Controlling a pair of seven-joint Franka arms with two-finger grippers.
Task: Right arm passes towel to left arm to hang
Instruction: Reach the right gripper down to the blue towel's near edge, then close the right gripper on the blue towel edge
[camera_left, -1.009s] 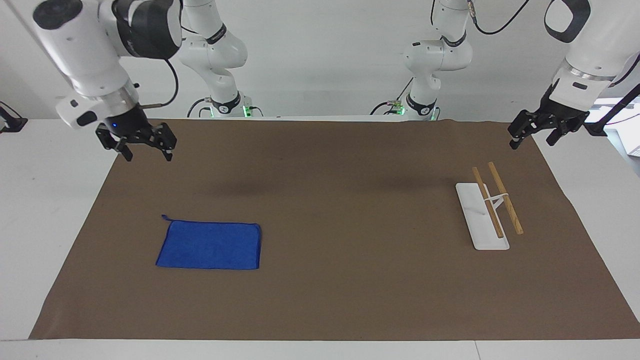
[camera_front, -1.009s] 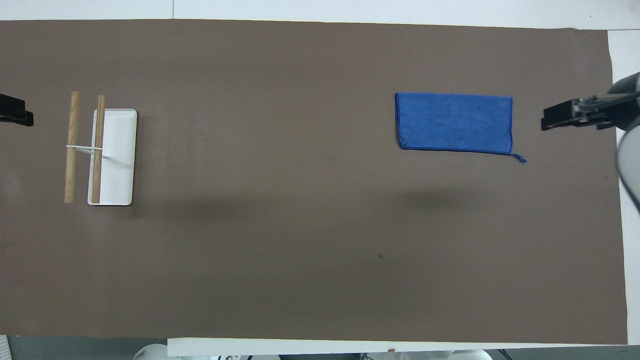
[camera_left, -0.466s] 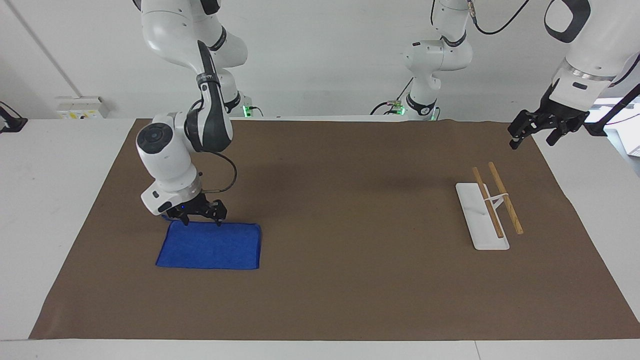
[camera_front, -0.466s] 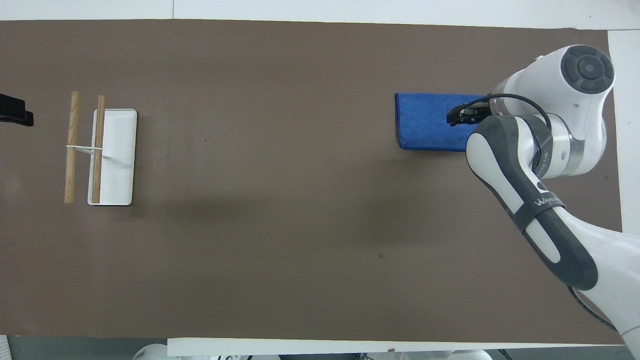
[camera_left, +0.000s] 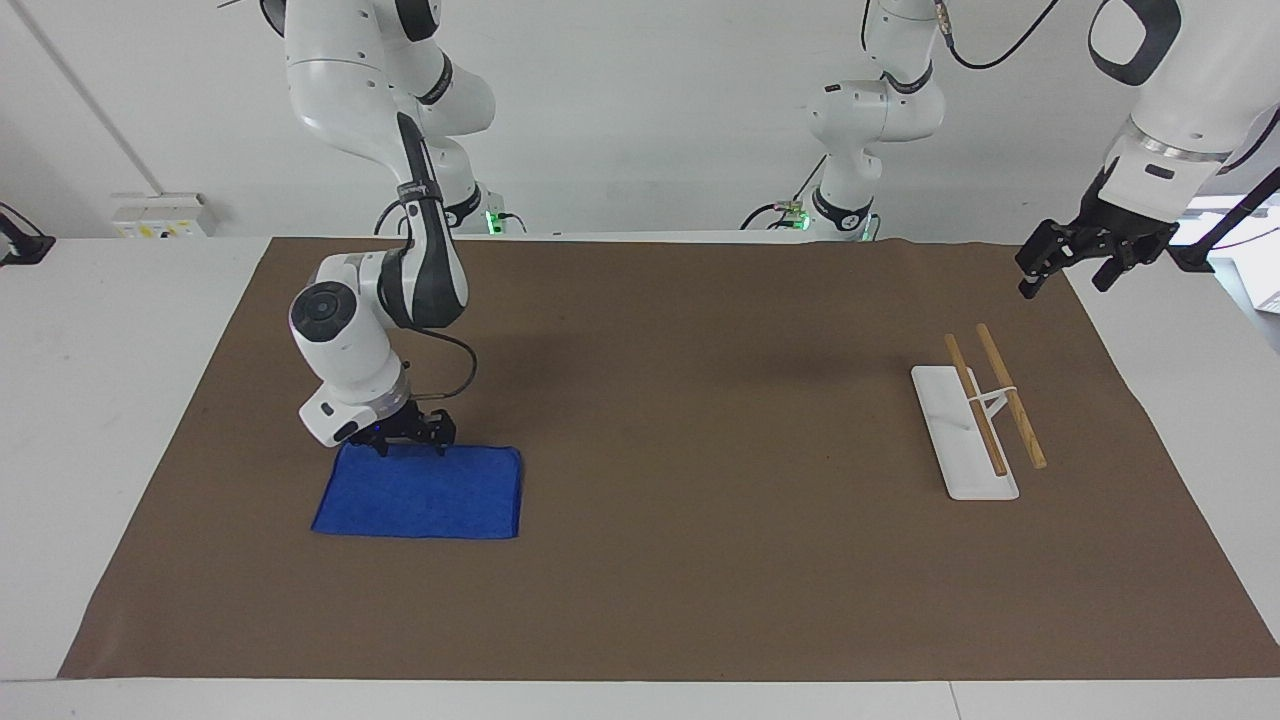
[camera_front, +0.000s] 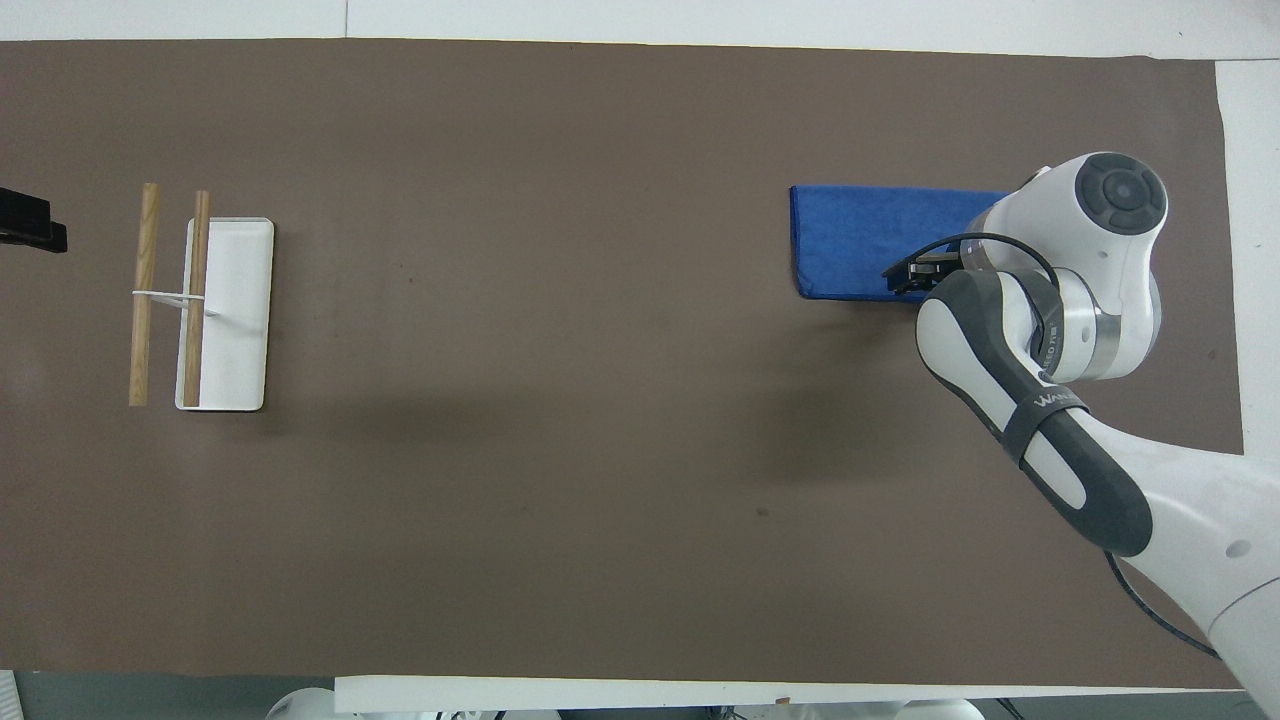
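Here the towel (camera_left: 420, 490) lies flat on the brown mat (camera_left: 660, 580), toward the right arm's end of the table and well apart from the white rack (camera_left: 965, 432) with its two wooden bars, which stands toward the left arm's end. The right arm (camera_left: 345, 345) is bent down low, and the right gripper (camera_left: 408, 440) sits at the edge of the towel that is nearer to the robots, close to one corner; its fingers are apart, not yet pinching the cloth. In the overhead view the right gripper (camera_front: 915, 278) shows only partly, since the arm's wrist covers the towel's (camera_front: 870, 240) nearby end. The left arm (camera_left: 1165, 120) waits raised, with the left gripper (camera_left: 1068, 270) hanging over the mat's edge, about as far from the robots as the rack, its fingers spread apart and holding nothing.
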